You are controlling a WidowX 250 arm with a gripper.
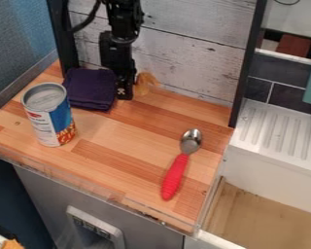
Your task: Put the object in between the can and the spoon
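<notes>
The black gripper hangs low at the back of the wooden counter, between a folded dark purple cloth on its left and a small tan-orange object close on its right. Whether it touches either one, I cannot tell. An upright can with a blue, white and red label stands at the left, in front of the cloth. On the right part of the counter lies a spoon with a red handle, its metal bowl pointing toward the back.
A whitewashed plank wall rises behind the counter, with a dark upright post at its right end. Farther right are a white ribbed drainboard and a sink basin. A clear strip runs along the counter's front edge.
</notes>
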